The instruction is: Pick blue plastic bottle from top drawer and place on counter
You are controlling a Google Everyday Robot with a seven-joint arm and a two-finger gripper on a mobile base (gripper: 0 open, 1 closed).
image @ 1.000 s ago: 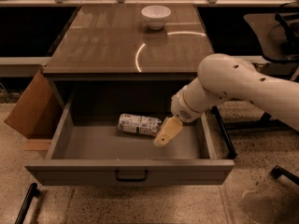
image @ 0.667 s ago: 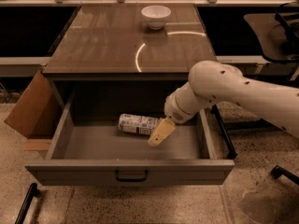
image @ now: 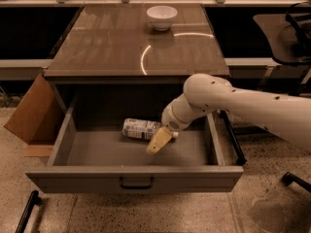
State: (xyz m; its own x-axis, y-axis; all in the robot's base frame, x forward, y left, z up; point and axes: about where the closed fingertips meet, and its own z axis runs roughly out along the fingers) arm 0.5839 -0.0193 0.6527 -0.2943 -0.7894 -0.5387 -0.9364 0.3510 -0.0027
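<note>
Speckled floor, dark shelving at the back, and a grey cabinet in the middle with the counter (image: 112,42) on top. Only a white bowl (image: 162,16) sits up there, near the far edge. A cardboard box (image: 31,113) leans against the cabinet's left side.

Progress so far: the drawer (image: 133,176) is pulled wide open, so access is sorted. The bottle (image: 140,128) is lying on its side on the drawer floor, around the middle and toward the back, so the pick hasn't happened yet.

The arm (image: 243,103) reaches in from the right. The gripper (image: 159,141) is down inside the drawer, right at the bottle's right end and beside its cap. It's open, but honestly can't tell if it's touching the bottle.

I'd say what's left is pretty much everything: grab it, lift it clear of the drawer, and set it on the counter, where there's plenty of room in front of the bowl.
</note>
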